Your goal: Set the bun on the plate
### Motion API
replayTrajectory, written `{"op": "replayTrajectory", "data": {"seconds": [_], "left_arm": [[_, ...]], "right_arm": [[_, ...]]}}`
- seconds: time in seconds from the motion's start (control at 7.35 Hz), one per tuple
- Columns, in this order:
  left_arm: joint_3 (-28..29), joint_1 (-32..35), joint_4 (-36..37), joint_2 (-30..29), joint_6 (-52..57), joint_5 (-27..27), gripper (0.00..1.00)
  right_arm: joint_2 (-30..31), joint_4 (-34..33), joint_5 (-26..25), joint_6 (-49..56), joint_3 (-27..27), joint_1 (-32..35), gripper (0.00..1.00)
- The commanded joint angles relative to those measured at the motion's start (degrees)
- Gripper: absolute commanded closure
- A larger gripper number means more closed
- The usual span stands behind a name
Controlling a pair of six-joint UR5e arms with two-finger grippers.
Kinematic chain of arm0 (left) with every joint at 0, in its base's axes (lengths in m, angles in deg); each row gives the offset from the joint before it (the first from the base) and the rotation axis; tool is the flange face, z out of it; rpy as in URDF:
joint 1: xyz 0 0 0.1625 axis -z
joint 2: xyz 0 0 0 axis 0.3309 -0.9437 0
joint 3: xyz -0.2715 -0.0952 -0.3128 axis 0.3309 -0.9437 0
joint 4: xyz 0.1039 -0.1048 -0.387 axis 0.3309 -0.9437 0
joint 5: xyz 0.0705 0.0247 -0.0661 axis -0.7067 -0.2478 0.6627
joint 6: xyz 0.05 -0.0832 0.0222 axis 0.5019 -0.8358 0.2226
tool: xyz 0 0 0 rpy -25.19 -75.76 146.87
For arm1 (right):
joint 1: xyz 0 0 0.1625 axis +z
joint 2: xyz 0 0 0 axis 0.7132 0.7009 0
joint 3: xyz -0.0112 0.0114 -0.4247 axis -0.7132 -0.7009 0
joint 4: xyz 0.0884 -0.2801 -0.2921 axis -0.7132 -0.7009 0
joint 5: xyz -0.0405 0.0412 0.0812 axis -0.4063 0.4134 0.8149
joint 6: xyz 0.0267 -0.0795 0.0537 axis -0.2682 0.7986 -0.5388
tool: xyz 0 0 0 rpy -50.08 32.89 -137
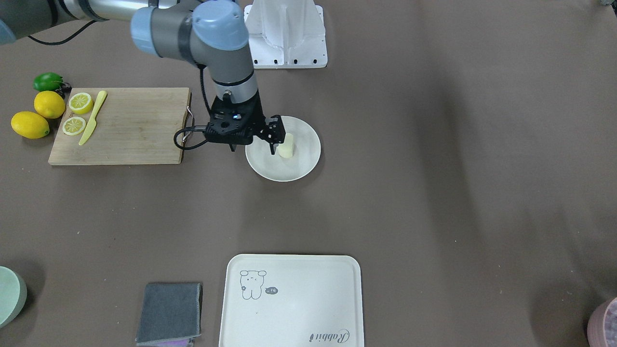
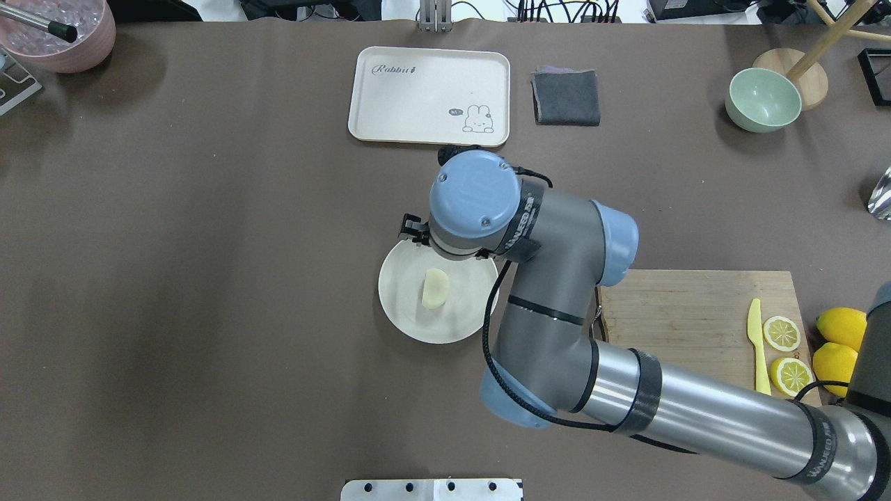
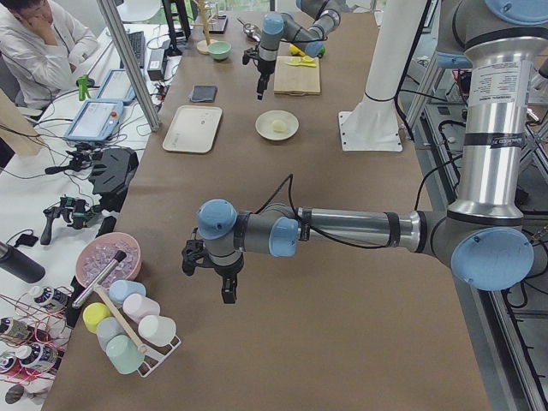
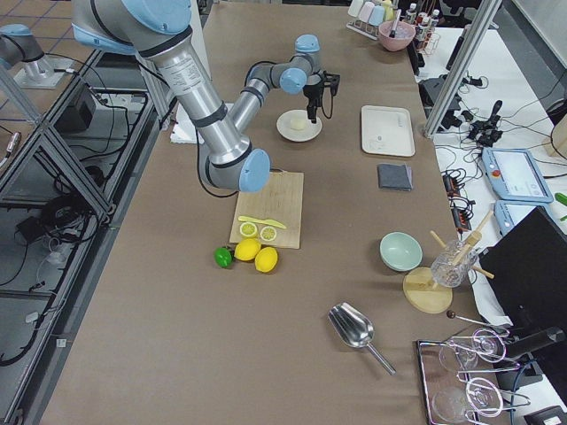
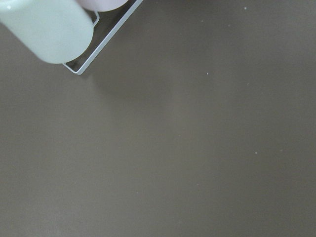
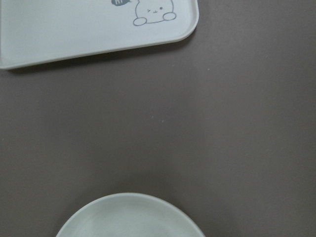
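The pale cream bun (image 1: 287, 146) (image 2: 435, 288) lies on the round off-white plate (image 1: 303, 166) (image 2: 404, 306) near the table's middle. My right gripper (image 1: 255, 144) (image 4: 312, 106) hangs over the plate's edge, above and beside the bun without touching it. Its fingers stand apart with nothing between them. The right wrist view shows the plate's rim (image 6: 129, 213) and the tray's corner but no fingers. My left gripper (image 3: 210, 282) appears only in the exterior left view, hovering over bare table far from the plate. It is open.
A cream tray (image 2: 428, 94) with a cartoon and a grey cloth (image 2: 566, 97) lie beyond the plate. The wooden board (image 1: 120, 125) carries lemon slices (image 1: 80, 102) and a yellow knife (image 1: 92, 118), with whole lemons (image 1: 30, 124) beside it. A cup rack (image 3: 128, 330) stands near my left gripper.
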Motion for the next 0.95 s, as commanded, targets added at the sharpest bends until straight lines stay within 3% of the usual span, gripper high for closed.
{"op": "replayTrajectory", "data": {"seconds": [0.0, 0.27, 0.54, 0.82], "left_arm": [[0.0, 0.7, 2.44, 0.12, 0.15, 3.25, 0.01], [0.0, 0.7, 6.23, -0.94, 0.42, 2.9, 0.01], [0.26, 0.87, 6.07, -0.94, 0.25, 2.73, 0.01], [-0.17, 2.19, 5.37, -1.46, 0.16, 2.03, 0.01]], "right_arm": [[3.8, -4.72, 8.94, 12.76, 3.31, 10.13, 0.0], [8.18, -9.75, 13.07, 24.63, 6.91, 17.6, 0.0], [18.61, -9.59, 19.48, 42.26, 9.82, 26.3, 0.0], [29.07, -9.76, 21.61, 60.28, 10.09, 35.35, 0.0]]}}
